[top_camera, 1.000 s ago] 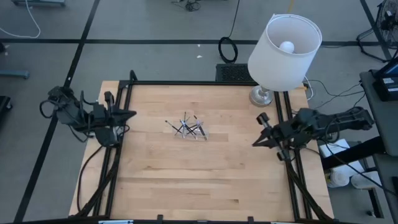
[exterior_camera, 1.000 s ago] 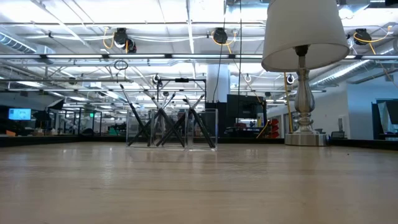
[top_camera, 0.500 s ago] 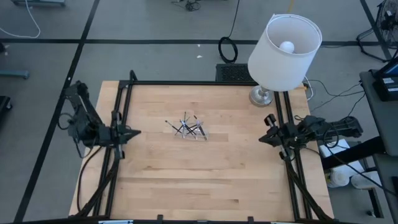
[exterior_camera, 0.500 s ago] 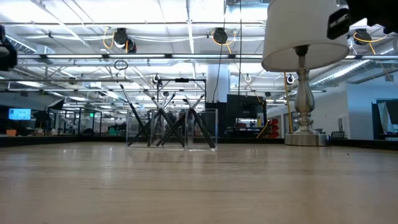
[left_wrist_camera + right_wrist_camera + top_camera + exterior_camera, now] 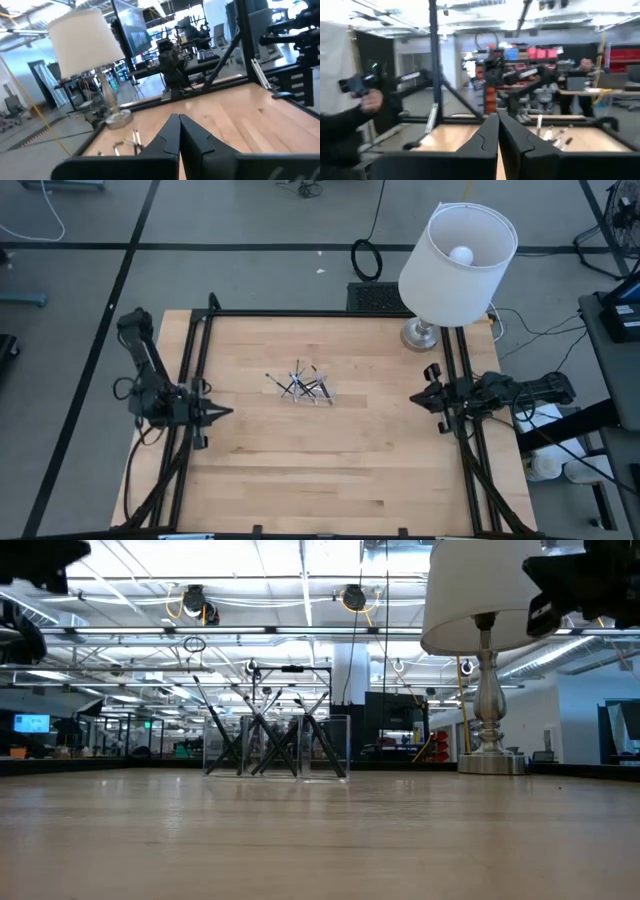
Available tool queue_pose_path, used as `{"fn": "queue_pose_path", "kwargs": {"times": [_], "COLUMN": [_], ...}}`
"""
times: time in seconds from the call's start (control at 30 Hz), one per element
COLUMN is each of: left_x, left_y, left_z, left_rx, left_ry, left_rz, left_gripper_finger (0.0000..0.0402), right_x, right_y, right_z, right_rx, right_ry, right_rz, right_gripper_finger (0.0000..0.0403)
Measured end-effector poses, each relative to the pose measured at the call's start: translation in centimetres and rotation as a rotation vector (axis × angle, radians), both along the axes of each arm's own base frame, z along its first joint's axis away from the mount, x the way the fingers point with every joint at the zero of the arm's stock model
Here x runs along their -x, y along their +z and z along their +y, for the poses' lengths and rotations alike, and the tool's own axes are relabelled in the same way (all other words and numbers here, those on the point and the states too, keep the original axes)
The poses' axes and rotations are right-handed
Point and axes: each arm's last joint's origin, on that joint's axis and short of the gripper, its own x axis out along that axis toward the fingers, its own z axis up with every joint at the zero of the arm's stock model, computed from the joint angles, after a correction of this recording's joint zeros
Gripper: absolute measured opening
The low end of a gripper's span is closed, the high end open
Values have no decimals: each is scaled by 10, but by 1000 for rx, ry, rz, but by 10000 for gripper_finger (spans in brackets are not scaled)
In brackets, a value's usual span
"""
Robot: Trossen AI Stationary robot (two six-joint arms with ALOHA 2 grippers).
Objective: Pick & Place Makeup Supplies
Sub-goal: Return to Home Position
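The wooden counter point(image 5: 330, 480) lies bare on the near side of the clear organizer point(image 5: 337, 748), the side closest to the low camera.

A little nearer than the organizer, and well apart from it on its left, the left gripper point(image 5: 222, 412) hangs at the counter's edge with its tip pointing inward, toward the organizer's side. In the left wrist view its two dark fingers point(image 5: 167, 139) are pressed together to a point, with nothing between them.

Well apart from the organizer on its right, and only slightly nearer than it, the right gripper point(image 5: 418, 396) sits at the opposite edge, also pointing inward. Its fingers point(image 5: 487, 136) are likewise closed on nothing.

The makeup supplies point(image 5: 262, 740) stand inside the organizer, around the middle of the counter. They are thin dark sticks leaning at angles and crossing one another, some with pale sections. From above they show as a small tangle within the organizer's clear walls.

Beyond the organizer and off to its right, a lamp point(image 5: 458, 255) with a white shade stands on a silvery base at the far corner of the counter.

Farther back than the organizer, the room shows ceiling lights, rails and hanging cables.
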Motion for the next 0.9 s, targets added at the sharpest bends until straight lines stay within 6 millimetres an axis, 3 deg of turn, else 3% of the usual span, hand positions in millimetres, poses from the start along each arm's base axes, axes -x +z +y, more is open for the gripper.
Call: {"fn": "queue_pose_path", "kwargs": {"times": [0.13, 0.27, 0.43, 0.7, 0.9], "left_x": [1, 0, -1, -16, -36], "left_y": [-24, -32, -29, -18, -24], "left_z": [4, 1, 1, 22, 42], "left_rx": [47, 12, 53, 109, 133], "left_ry": [-11, -90, -94, 140, 56], "left_rz": [-36, 6, -14, -98, -104], "left_gripper_finger": [1, 1, 2, 1, 1], "right_x": [0, -2, -1, -1, -2], "right_y": [0, -3, -3, -1, -1], "right_z": [-2, -3, -3, -6, -8], "right_rx": [-27, -36, 19, 72, 86], "right_ry": [-68, -88, -107, -148, -162], "right_rz": [-20, 22, 9, -17, -18], "right_gripper_finger": [0, 0, 0, 0, 0]}}
